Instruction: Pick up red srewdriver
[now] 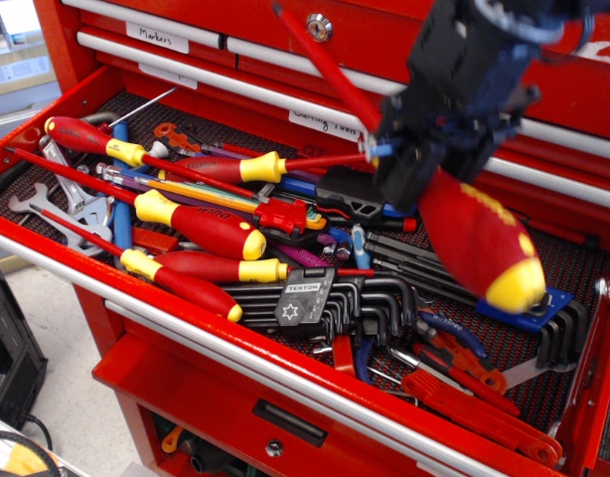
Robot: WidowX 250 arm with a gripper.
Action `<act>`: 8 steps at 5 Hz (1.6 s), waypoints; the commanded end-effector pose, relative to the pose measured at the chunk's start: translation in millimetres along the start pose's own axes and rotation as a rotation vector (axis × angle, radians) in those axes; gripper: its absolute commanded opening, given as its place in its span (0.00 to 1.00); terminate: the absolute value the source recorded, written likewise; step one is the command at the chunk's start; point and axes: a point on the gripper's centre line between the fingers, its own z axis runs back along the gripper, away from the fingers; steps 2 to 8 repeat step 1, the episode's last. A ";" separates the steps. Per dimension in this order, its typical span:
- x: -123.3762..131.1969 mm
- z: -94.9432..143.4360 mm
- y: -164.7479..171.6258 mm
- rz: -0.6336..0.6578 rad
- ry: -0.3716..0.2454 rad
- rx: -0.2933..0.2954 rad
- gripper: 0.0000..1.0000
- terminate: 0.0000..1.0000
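Red tool chest fills the whole shot, with one wide drawer (47,260) pulled open and packed with hand tools on a dark liner.

Nearest the front rail on the right there's a flat all-red tool (479,409) lying along the drawer edge, and just left of it a black hex key set (320,298) with a "TEKTON" holder. On the left side sit the smaller red-and-yellow screwdrivers (201,231), fanned out with some shafts pointing far-left and others pointing right, plus a couple of silver wrenches (62,204) at the far-left corner. A blue hex key holder (529,310) sits on the right, under the lifted tool.

Above all that, the red srewdriver (479,238) is up in the air, clear of the pile, tilted with its yellow butt down toward the near right and its long red shaft poking up toward the far left, across the closed drawers behind. The gripper (424,159) is clamped around it right at the collar end of the handle, a bit motion-blurred.

Farther back, the closed drawers carry white labels (156,38) and a round lock (319,27).
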 end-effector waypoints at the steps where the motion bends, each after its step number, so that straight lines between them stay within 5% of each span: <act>1: 20.4 19.8 -6.4 0.025 -0.028 -0.144 0.00 1.00; 8: 20.4 19.8 -6.4 0.025 -0.028 -0.144 0.00 1.00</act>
